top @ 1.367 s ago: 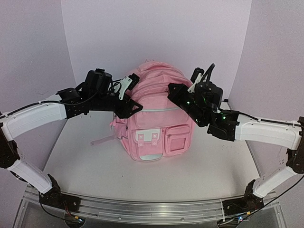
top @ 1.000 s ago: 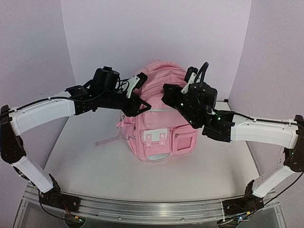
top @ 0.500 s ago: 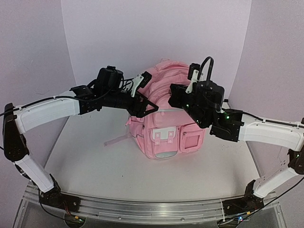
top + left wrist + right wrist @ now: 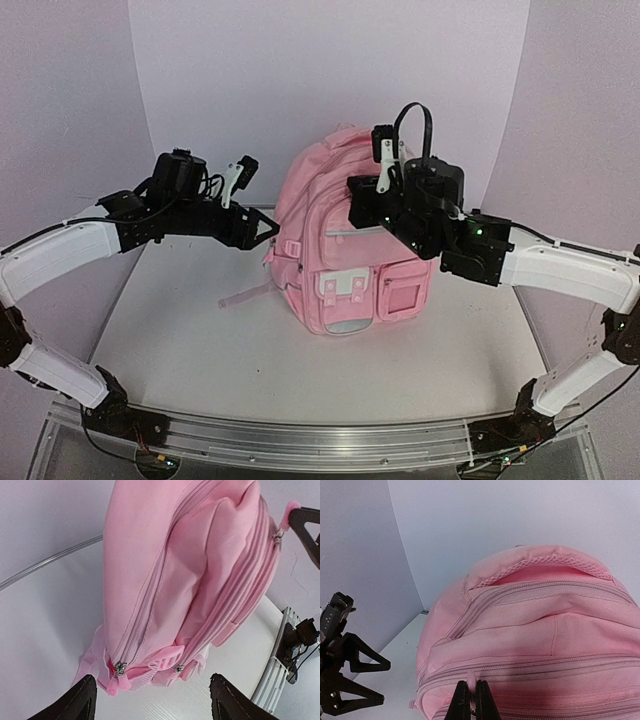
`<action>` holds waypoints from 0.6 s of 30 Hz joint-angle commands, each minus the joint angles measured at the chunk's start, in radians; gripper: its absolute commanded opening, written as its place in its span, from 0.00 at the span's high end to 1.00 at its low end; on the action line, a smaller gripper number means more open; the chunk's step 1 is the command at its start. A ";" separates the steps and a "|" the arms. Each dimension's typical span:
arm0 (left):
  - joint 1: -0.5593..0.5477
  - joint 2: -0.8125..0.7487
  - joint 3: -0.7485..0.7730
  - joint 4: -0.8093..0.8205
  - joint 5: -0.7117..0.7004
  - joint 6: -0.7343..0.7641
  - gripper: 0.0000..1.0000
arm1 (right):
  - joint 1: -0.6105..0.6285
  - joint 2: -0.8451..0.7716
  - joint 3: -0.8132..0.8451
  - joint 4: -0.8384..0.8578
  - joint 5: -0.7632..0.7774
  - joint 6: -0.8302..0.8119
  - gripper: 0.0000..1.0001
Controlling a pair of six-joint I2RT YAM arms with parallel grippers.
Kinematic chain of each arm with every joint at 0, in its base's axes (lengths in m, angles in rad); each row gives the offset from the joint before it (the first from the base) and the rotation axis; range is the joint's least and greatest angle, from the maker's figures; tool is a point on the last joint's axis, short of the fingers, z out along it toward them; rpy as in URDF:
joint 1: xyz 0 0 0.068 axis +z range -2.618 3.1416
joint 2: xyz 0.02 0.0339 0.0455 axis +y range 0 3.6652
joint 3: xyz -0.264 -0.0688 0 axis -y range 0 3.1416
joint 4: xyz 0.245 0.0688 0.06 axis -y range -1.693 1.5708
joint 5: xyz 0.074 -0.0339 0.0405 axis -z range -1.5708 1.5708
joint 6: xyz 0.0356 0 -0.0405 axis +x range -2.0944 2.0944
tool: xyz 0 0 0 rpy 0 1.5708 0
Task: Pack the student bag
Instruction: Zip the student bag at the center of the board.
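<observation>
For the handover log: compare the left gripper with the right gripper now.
The left gripper stands open; the right gripper is shut. The left gripper hangs clear beside the student bag, touching nothing; the right gripper pinches a pink zipper pull on its front. Both have black fingers.

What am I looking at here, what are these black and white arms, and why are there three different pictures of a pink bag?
These are two robot arms bolted at the near edge of a table. One picture is from a fixed camera above and behind them; the other two come from cameras on each wrist. A pink backpack stands upright on the table. The left hand is open beside the bag, holding nothing. The right hand is pinched shut on a pink zipper pull on the bag's upper front.
</observation>
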 commanded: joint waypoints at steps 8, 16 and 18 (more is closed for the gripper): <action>0.014 0.173 0.023 0.101 0.039 0.039 0.37 | 0.017 0.048 0.109 0.021 -0.085 -0.062 1.00; 0.014 0.203 0.025 0.176 0.167 0.033 0.80 | 0.048 0.113 0.171 -0.041 -0.048 -0.142 1.00; 0.014 0.209 0.028 0.179 0.174 0.028 0.86 | 0.057 0.126 0.174 -0.049 -0.028 -0.164 1.00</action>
